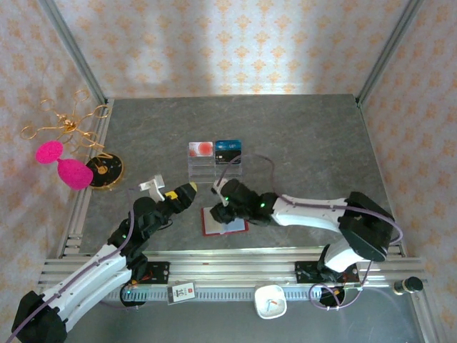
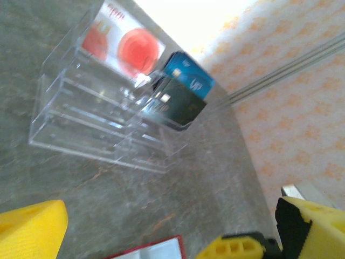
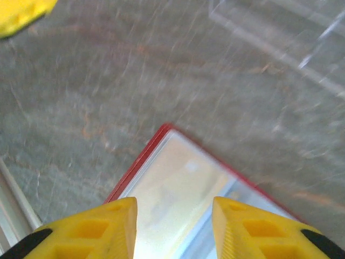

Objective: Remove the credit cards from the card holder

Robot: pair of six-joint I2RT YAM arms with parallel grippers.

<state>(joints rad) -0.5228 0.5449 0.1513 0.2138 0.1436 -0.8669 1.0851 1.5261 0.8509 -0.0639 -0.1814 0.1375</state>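
Camera above: the card holder point(image 1: 223, 220) lies open and flat on the grey stone-look table point(image 1: 307, 136) near the front edge, with the right gripper point(image 1: 221, 202) hanging over its far edge and the left gripper point(image 1: 182, 191) just beside it. Left wrist: yellow ribbed fingers point(image 2: 29, 226) stand spread wide on nothing, a red corner of the holder between them and the glossy clear acrylic stand point(image 2: 102, 124) beyond. Right wrist: its fingers point(image 3: 102, 226), part-open and empty, straddle a slick pale sleeve in a thin red rim (the yellowish tint may be the credit cards; I cannot tell), so I judge it best to pinch only an exposed card edge and draw along the slot.
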